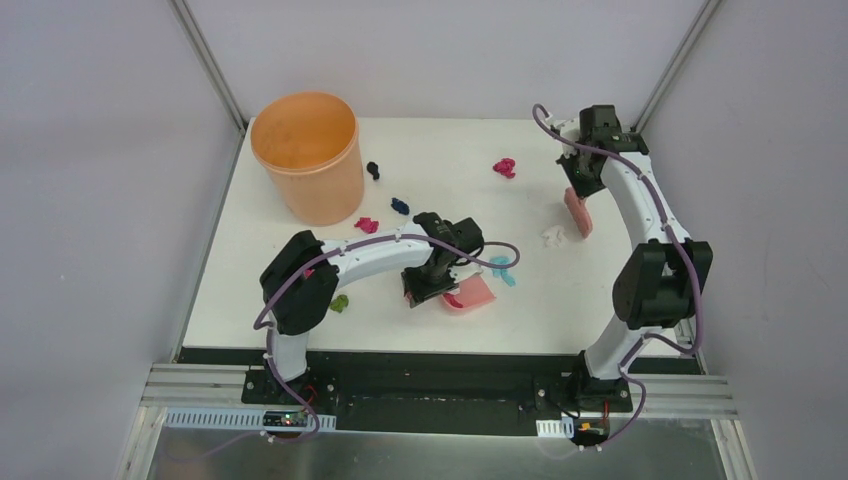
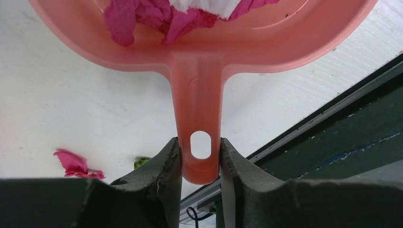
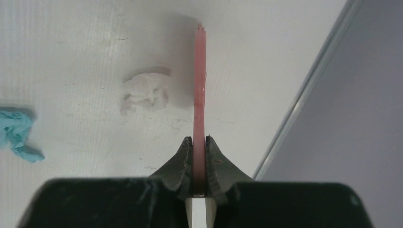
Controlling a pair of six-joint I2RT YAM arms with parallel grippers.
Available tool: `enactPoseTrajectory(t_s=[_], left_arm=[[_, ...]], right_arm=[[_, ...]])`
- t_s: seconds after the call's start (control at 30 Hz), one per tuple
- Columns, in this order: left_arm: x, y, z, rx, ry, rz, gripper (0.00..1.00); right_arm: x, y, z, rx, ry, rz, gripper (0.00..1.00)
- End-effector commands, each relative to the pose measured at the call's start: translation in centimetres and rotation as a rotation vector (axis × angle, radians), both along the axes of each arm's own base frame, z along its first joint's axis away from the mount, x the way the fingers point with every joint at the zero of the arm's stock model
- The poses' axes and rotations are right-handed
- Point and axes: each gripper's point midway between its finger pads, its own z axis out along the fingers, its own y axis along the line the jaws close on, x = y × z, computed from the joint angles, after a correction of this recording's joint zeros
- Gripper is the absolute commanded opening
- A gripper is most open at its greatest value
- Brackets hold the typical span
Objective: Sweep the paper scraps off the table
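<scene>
My left gripper [image 1: 428,286] [image 2: 199,145] is shut on the handle of the pink dustpan [image 1: 471,293] [image 2: 199,57], which rests low on the white table [image 1: 450,150]. Magenta and white paper scraps [image 2: 157,16] lie in the pan. My right gripper [image 1: 583,180] [image 3: 199,142] is shut on the pink hand brush [image 1: 578,212] [image 3: 199,80], held edge-on just right of a white scrap [image 1: 552,236] [image 3: 145,92]. A teal scrap [image 1: 502,270] [image 3: 16,133] lies beside the pan. Loose scraps: magenta [image 1: 505,167], magenta [image 1: 366,225], dark blue [image 1: 400,206], black [image 1: 373,170], olive green [image 1: 339,302] [image 2: 141,162].
An orange bucket [image 1: 306,150] stands at the table's back left. A magenta scrap [image 2: 76,164] lies near the green one by the left arm. The black and aluminium frame [image 1: 450,365] edges the near side. A grey wall [image 3: 356,95] stands close to the right of the brush.
</scene>
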Motion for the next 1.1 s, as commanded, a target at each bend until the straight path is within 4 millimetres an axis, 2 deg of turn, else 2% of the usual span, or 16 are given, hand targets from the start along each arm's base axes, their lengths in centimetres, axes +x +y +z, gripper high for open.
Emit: enactPoseTrajectory(t_s=[0.0, 0.07, 0.17, 0.27, 0.33, 0.4, 0.57, 0.67, 0.83, 0.93, 1.07], left_arm=[[0.0, -0.6, -0.1, 0.010, -0.013, -0.042, 0.00], [-0.1, -0.7, -0.4, 0.010, 0.001, -0.044, 0.00], [-0.1, -0.8, -0.9, 0.022, 0.015, -0.043, 0.00], [-0.3, -1.1, -1.3, 0.020, 0.033, -0.040, 0.00], [-0.4, -1.3, -1.4, 0.017, 0.038, -0.037, 0.00], [-0.2, -1.2, -1.5, 0.028, 0.031, -0.033, 0.00], [0.2, -1.1, -1.5, 0.035, 0.009, -0.028, 0.00], [0.2, -1.1, -1.2, 0.030, 0.001, -0.024, 0.00], [0.3, -2.2, -0.1, -0.056, -0.009, -0.016, 0.00], [0.0, -2.9, 0.1, -0.115, 0.040, 0.009, 0.00], [0.3, -2.7, 0.4, -0.124, 0.047, 0.034, 0.00]], right_arm=[[-2.8, 4.6, -0.9, 0.111, 0.073, 0.044, 0.00], [-5.2, 8.3, -1.7, 0.186, 0.121, 0.105, 0.00], [-8.7, 11.9, -2.2, 0.351, 0.212, 0.131, 0.00], [-11.6, 14.5, -1.4, 0.499, 0.351, 0.090, 0.00], [-13.7, 17.2, -0.1, 0.651, 0.442, 0.098, 0.00], [-14.6, 18.4, 1.0, 0.724, 0.445, 0.118, 0.00], [-15.6, 18.5, 2.9, 0.788, 0.437, 0.140, 0.00], [-14.1, 17.1, 4.3, 0.758, 0.348, 0.113, 0.00], [-8.4, 12.7, 6.7, 0.528, 0.065, 0.207, 0.00], [-4.9, 11.2, 8.0, 0.399, -0.071, 0.287, 0.00], [0.3, 10.4, 10.1, 0.246, -0.222, 0.383, 0.00]])
